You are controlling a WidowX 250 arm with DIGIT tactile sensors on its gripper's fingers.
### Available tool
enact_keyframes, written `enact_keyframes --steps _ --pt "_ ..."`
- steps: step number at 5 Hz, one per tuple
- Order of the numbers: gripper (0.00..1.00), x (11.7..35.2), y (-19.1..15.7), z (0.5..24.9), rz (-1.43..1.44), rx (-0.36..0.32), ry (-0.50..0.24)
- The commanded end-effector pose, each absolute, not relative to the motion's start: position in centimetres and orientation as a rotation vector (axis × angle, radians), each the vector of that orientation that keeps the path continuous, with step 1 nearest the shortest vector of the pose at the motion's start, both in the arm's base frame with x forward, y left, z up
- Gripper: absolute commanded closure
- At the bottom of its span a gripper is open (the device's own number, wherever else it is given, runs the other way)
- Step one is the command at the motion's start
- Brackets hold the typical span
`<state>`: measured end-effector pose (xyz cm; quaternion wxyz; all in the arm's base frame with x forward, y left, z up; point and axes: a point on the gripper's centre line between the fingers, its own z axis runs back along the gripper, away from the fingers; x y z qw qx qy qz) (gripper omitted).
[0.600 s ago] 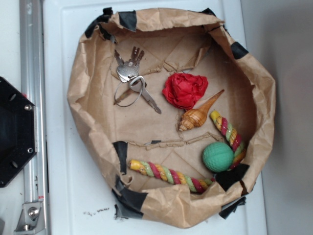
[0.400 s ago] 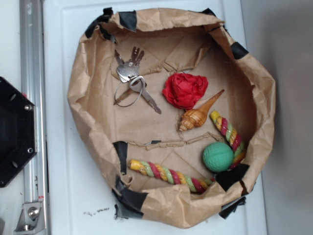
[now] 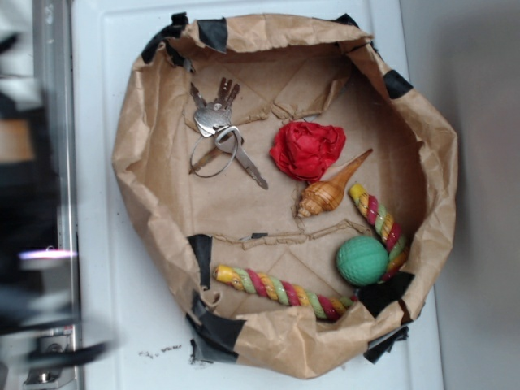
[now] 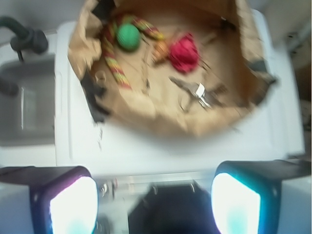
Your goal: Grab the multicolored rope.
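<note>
On the white desk (image 3: 106,203), the rope (image 3: 276,288) is best approached mid-length, clear of the ball (image 3: 362,260); the end effector (image 4: 153,202) is spread wide.

A white table (image 3: 106,122) carried a brown paper nest (image 3: 142,187) patched with black tape (image 3: 213,32). A grey surface (image 3: 479,162) lay beside it. The light was soft.

White flat counter (image 3: 106,244) carries one big item: a round crumpled brown-paper basket (image 3: 146,162) with black tape patches on its rim, sitting directly on it and filling most of the surface. A few dark specks (image 3: 158,352) lie on the bare white just beside the basket's lower left edge. In the wrist view the same counter (image 4: 161,151) is blurred, basket (image 4: 229,107) on top.
</note>
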<state>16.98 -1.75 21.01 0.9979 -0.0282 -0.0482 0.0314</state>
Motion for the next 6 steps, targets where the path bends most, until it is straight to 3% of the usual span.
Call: enact_keyframes --steps 1,2,3,4,5,6 --pt "0.00 26.8 -0.8 16.3 0.076 -0.016 -0.105" --pt "0.00 27.0 -1.3 12.1 -0.026 -0.017 -0.038" --pt "0.00 26.8 -1.8 9.9 -0.070 0.001 -0.001" --pt "0.00 26.3 -3.6 6.5 -0.136 -0.055 0.023" --pt "0.00 25.7 -5.9 6.1 -0.184 -0.130 0.006" --pt "0.00 25.1 -8.8 5.1 -0.248 -0.134 0.002"
